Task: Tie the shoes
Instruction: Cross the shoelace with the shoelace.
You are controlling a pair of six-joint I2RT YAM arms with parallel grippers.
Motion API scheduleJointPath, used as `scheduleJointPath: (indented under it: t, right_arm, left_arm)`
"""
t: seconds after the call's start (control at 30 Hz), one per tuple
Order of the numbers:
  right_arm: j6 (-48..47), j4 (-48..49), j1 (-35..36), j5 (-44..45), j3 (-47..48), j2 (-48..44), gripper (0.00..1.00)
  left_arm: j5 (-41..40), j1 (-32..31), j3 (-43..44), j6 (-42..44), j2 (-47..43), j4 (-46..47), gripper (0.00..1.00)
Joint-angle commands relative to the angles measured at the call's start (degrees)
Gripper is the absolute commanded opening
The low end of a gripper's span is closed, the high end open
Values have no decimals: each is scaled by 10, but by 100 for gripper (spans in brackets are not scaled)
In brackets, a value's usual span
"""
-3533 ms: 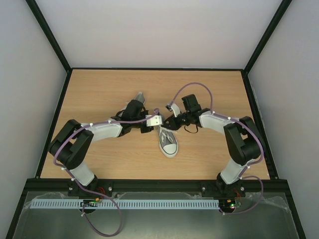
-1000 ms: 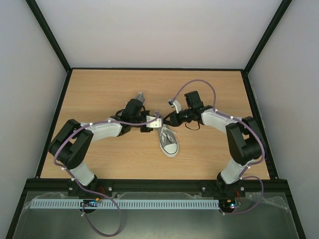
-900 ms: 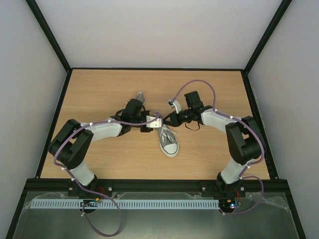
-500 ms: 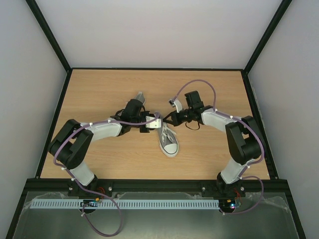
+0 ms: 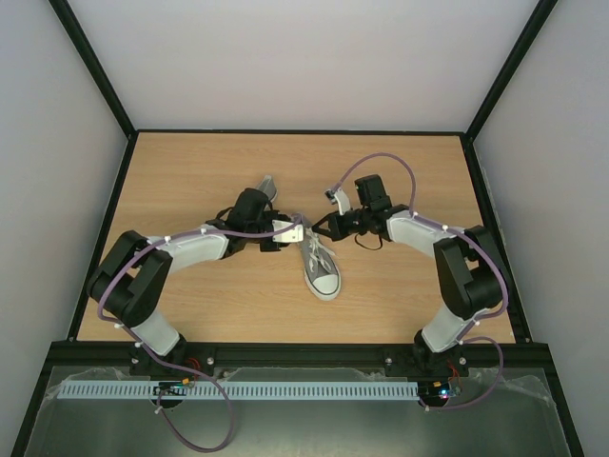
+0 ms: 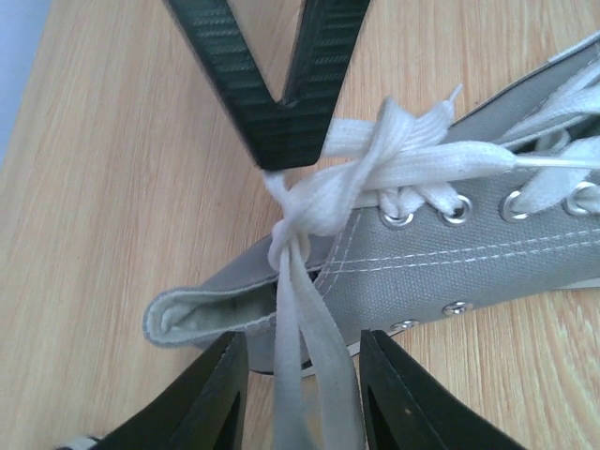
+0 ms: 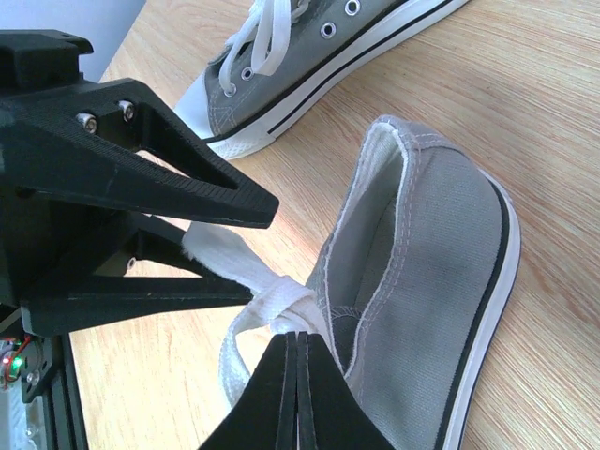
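One grey shoe [image 5: 322, 267] lies mid-table, white toe cap toward the near edge. It also shows in the left wrist view [image 6: 441, 258] and the right wrist view [image 7: 441, 281]. Its white lace [image 6: 323, 192] is knotted at the top eyelets. My left gripper [image 6: 302, 336] is open, and two lace strands run between its fingers [image 6: 220, 384]. My right gripper [image 7: 297, 336] is shut, its tips pinching the lace [image 7: 277, 305] at the knot. In the top view the left gripper [image 5: 295, 231] and right gripper [image 5: 317, 228] meet at the shoe's heel end. The second shoe [image 5: 266, 187] lies behind the left arm.
The second shoe [image 7: 309, 47] lies close beyond the grippers, its lace loose. Black frame rails border the wooden table [image 5: 190, 171] on all sides. Purple cables arch over both forearms.
My left arm has drawn slightly back to the left. Over the last seconds my right gripper shifted a little up and right while staying at the knot.
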Motion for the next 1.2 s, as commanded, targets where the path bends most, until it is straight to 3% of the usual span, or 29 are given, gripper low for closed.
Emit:
scheduleJointPath:
  t: [0.0, 0.07, 0.1, 0.6, 1.03, 1.07, 1.1, 1.13, 1.17]
  right_arm:
    - [11, 2, -2, 0, -11, -26, 1]
    - [15, 0, -2, 14, -18, -35, 1]
    - [19, 0, -3, 25, -23, -40, 1]
    - [57, 3, -20, 93, -67, -63, 1]
    - [60, 12, -27, 27, -58, -11, 1]
    - [62, 21, -25, 14, -58, -13, 1]
    - [63, 27, -22, 5, -57, -14, 1]
    - [62, 28, -16, 0, -54, -15, 1]
    - [61, 26, -13, -3, -49, -14, 1]
  left_arm:
    - [-17, 2, -8, 8, -10, 8, 26]
    - [-18, 2, -5, 8, -11, 8, 7]
    - [-17, 2, -5, 8, -12, 5, 3]
    - [-7, 10, -26, 89, -22, -60, 3]
    - [-4, 19, -45, 119, -23, -47, 2]
    - [3, 18, -42, 119, -25, -48, 3]
    - [15, 16, -35, 113, -29, -49, 10]
    - [28, 13, -24, 102, -34, -53, 25]
    - [43, 7, -13, 90, -39, -57, 28]
